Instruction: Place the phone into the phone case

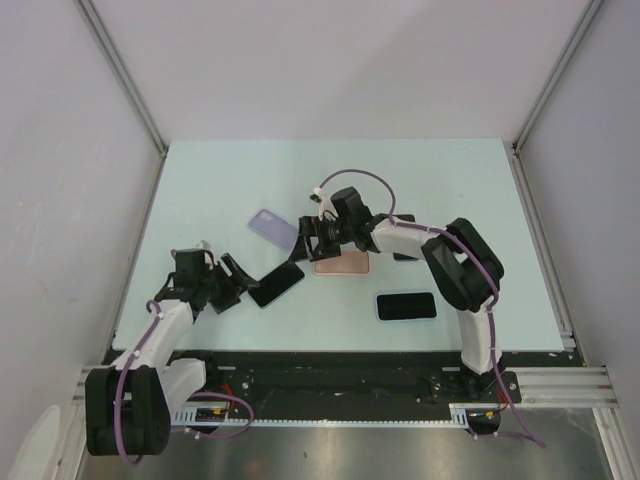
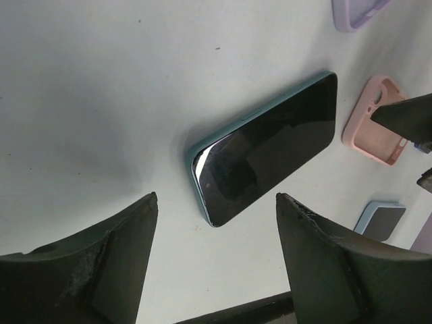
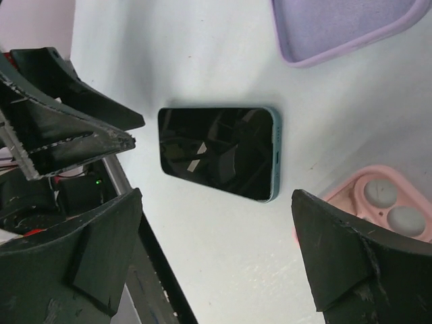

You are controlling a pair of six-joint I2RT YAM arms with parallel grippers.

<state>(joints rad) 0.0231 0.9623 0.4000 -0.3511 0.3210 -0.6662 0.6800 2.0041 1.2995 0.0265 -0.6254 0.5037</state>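
We count three phones and two empty cases on the table (image 1: 200, 190). The phone (image 2: 270, 145) nearest the left arm is bare, with its dark screen up and a teal rim. It lies flat just ahead of the left tool (image 1: 235, 283), whose jaws are spread wide and hold nothing. To one side of it, not touching, lies the pink case (image 1: 342, 262), hollow side up (its camera holes show in the right wrist view). The lilac case (image 1: 272, 228) lies farther from the arm bases, also hollow side up. The right tool (image 1: 308, 243) hangs between these two cases, over the pink one's end, jaws even wider and empty. The second phone (image 1: 406, 306), with a pale blue rim, lies well apart near the right arm's base.
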